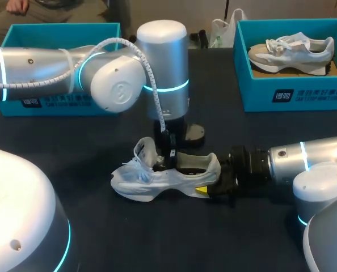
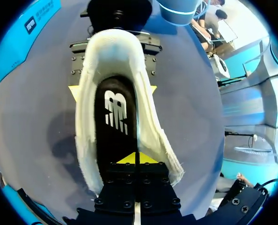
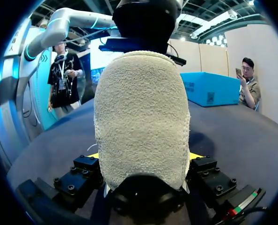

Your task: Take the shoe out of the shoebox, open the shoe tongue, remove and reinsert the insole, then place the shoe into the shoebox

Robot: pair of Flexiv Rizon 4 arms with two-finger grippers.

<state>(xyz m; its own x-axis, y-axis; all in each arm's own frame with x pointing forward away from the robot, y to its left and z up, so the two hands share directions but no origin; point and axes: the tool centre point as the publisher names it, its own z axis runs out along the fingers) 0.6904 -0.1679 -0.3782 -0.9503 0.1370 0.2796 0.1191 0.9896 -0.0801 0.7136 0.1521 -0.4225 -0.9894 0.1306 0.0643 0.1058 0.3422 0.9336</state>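
Head view: dark table (image 1: 100, 238); right claw (image 1: 209, 190) gripping white shoe (image 1: 151, 184); left claw (image 1: 169, 156) closed inside it

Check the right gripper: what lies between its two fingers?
The heel of the white shoe fills that gap, and the right gripper presses it from both sides. The right wrist view shows this plainly; the head view agrees.
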